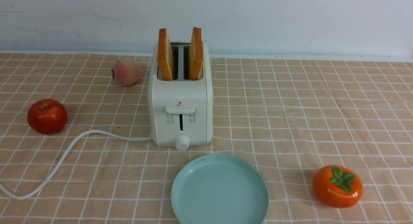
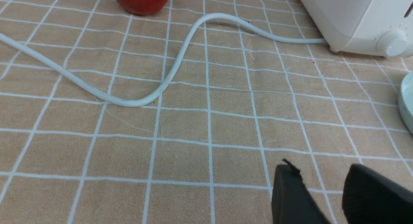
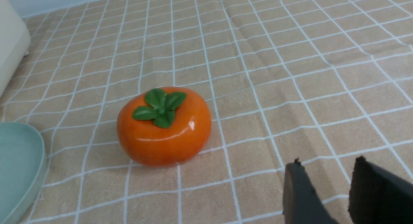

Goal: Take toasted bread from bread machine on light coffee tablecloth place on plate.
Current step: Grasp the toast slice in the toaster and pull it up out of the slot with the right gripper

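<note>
The cream-white bread machine (image 1: pixel 180 98) stands on the peach-tan tablecloth (image 1: pixel 290 114). Two slices of toasted bread stick up from its slots, the left slice (image 1: pixel 165 54) and the right slice (image 1: pixel 196 53). The mint-green plate (image 1: pixel 220 190) lies empty just in front of it. Neither gripper shows in the front view. My left gripper (image 2: pixel 322 172) is open and empty above bare cloth, with the bread machine's corner (image 2: pixel 355 21) and plate rim (image 2: pixel 407 101) far ahead. My right gripper (image 3: pixel 326 169) is open and empty above cloth well to the right of the plate.
The white cord (image 1: pixel 64 156) snakes left from the bread machine across the cloth (image 2: pixel 161 85). A red apple (image 1: pixel 47 116) and a peach (image 1: pixel 126 72) sit at the left. An orange persimmon (image 1: pixel 337 186) sits at the front right, close to my right gripper (image 3: pixel 164 125).
</note>
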